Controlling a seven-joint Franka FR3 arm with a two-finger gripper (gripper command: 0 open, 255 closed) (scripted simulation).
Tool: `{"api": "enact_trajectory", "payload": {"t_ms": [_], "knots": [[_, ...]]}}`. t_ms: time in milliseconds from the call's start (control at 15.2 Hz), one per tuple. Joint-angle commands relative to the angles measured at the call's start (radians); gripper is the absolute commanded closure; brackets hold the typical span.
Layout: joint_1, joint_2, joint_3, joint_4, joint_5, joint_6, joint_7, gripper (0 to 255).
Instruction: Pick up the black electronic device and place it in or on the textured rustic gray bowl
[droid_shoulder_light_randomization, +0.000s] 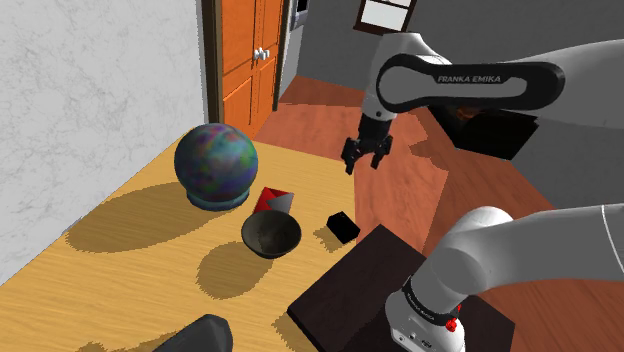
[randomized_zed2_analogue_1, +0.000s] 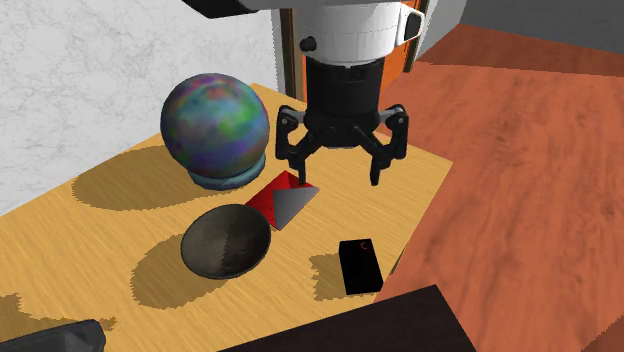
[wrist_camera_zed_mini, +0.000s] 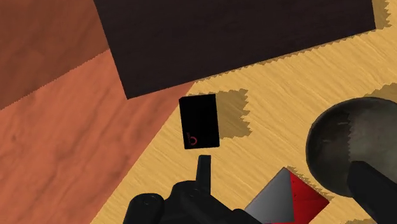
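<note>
The black electronic device (droid_shoulder_light_randomization: 342, 226) (randomized_zed2_analogue_1: 360, 266) (wrist_camera_zed_mini: 200, 121) is a small flat slab with a red mark. It lies on the wooden table near the edge by the stand. The dark grey textured bowl (droid_shoulder_light_randomization: 271, 236) (randomized_zed2_analogue_1: 225, 240) (wrist_camera_zed_mini: 353, 143) stands upright a short way from it, toward the shoulder view's left. My gripper (droid_shoulder_light_randomization: 367, 155) (randomized_zed2_analogue_1: 340, 172) (wrist_camera_zed_mini: 285, 164) hangs open well above the table with nothing between its fingers. In the wrist view the device lies just beyond one fingertip (wrist_camera_zed_mini: 203, 167).
A red and grey pyramid-like block (droid_shoulder_light_randomization: 272, 201) (randomized_zed2_analogue_1: 282, 200) (wrist_camera_zed_mini: 289, 197) sits between bowl and globe. A large multicoloured globe (droid_shoulder_light_randomization: 216, 163) (randomized_zed2_analogue_1: 215, 130) stands behind. The dark stand top (droid_shoulder_light_randomization: 370, 285) (wrist_camera_zed_mini: 242, 38) borders the table (droid_shoulder_light_randomization: 150, 260). A dark object (droid_shoulder_light_randomization: 205, 335) lies at the front.
</note>
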Motion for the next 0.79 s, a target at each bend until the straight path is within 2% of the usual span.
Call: {"api": "enact_trajectory", "payload": {"t_ms": [0, 396, 726], "knots": [[-0.029, 0.017, -0.015, -0.057, 0.017, 0.074, 0.05, 0], [-0.101, 0.136, -0.059, -0.179, 0.082, 0.311, 0.178, 0], [-0.134, 0.281, -0.104, -0.259, 0.172, 0.536, 0.251, 0]]}}
